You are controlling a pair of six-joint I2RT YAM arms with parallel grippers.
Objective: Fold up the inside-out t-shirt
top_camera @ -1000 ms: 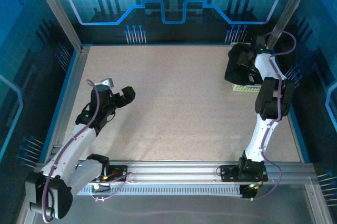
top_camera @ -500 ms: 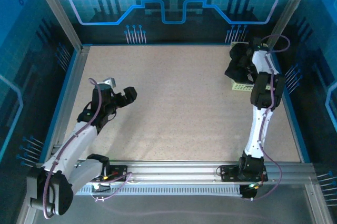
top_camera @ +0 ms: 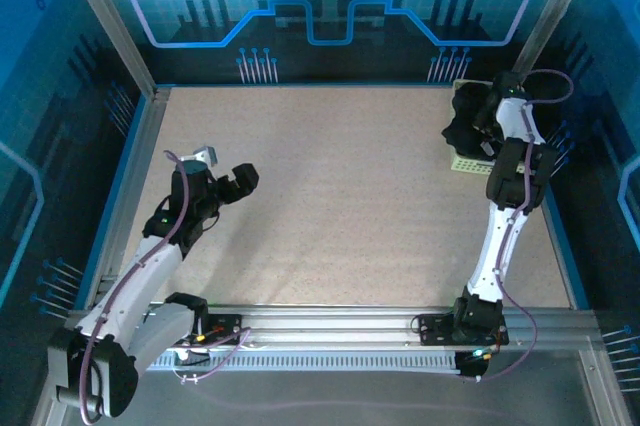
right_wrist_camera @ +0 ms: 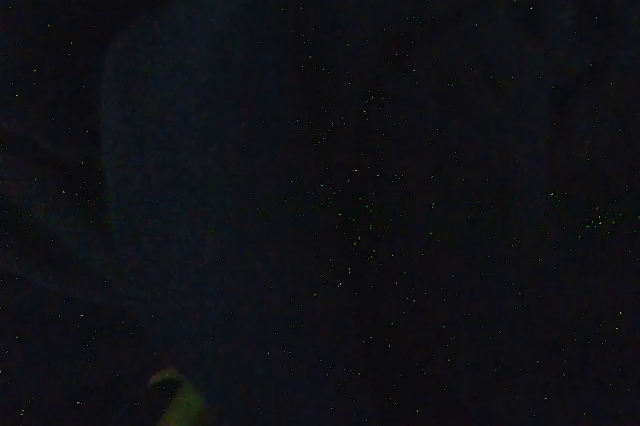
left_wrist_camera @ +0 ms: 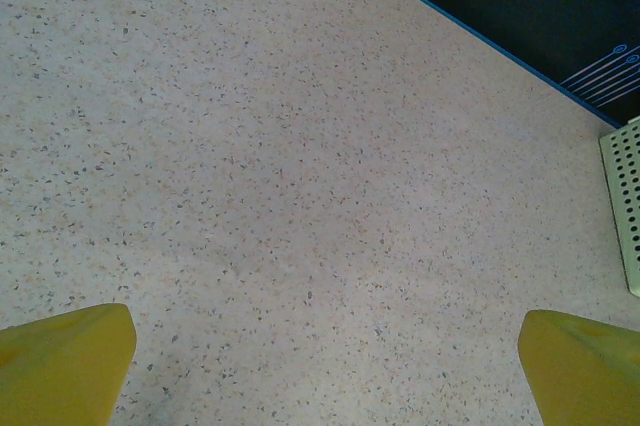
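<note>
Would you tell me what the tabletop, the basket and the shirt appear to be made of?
Tabletop: hard, matte beige with fine dark speckles, perhaps laminate or stone composite.
Basket: likely plastic, pale yellow-green, smooth, with regular rows of small holes.
Shirt: soft black cloth, judging by its matte, bunched heap; weave too dark to tell.

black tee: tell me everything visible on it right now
The t-shirt is a black, soft, bunched heap at the table's far right corner, over the pale perforated basket, whose near edge sticks out. The right arm reaches onto it, hiding part. Close up in the right wrist view: dark cloth, one faint fold. No sleeves or seams discernible; not yet folded.
</note>
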